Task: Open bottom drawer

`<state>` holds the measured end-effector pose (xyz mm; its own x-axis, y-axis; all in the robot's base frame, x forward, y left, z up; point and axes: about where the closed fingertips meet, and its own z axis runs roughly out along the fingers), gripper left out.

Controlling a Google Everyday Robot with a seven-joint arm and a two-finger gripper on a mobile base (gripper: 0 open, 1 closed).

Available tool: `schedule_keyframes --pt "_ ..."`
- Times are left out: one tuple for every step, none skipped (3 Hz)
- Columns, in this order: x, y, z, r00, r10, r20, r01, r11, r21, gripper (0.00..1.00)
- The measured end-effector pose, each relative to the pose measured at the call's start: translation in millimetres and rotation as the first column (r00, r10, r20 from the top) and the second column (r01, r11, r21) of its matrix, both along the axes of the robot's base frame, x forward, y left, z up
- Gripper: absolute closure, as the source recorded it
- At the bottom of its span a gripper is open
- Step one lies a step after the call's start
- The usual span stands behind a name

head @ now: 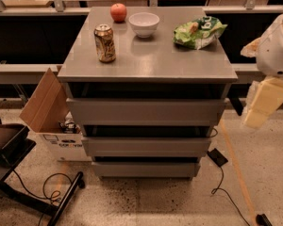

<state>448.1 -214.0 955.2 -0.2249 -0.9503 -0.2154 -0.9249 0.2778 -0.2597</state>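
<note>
The grey cabinet (148, 60) stands in the middle of the camera view with three drawer fronts stacked below its top. The bottom drawer (145, 169) is the lowest, slimmest grey front, just above the floor, with a dark gap above it. Its front stands roughly in line with the two fronts above it. My gripper (264, 103), cream-coloured under a white arm housing (276, 46), hangs at the right edge of the view. It is to the right of the cabinet at about the height of the top drawer (146, 111), clear of it and well above the bottom drawer.
On the cabinet top are a drink can (105, 43), a red apple (118, 12), a white bowl (144, 23) and a green chip bag (198, 31). An open cardboard box (49, 112) sits at the left. Cables (221, 182) and a black stand (19, 173) lie on the floor.
</note>
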Motion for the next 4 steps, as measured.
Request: schedule_keyframes --pt "15.5 1.1 -57.1 0.9999 -0.008 -0.009 0.008 1.000 -0.009 0.00" --pt "22.3 1.7 -105.9 0.9989 -0.039 0.026 0.040 0.998 -0.051 0.00" --pt "19.3 -3.0 -158.1 0.9962 -0.079 0.037 0.081 0.993 -0.084 0.00" --pt "17.1 -14.1 -221.0 0.9926 -0.117 0.032 0.120 0.987 -0.110 0.00"
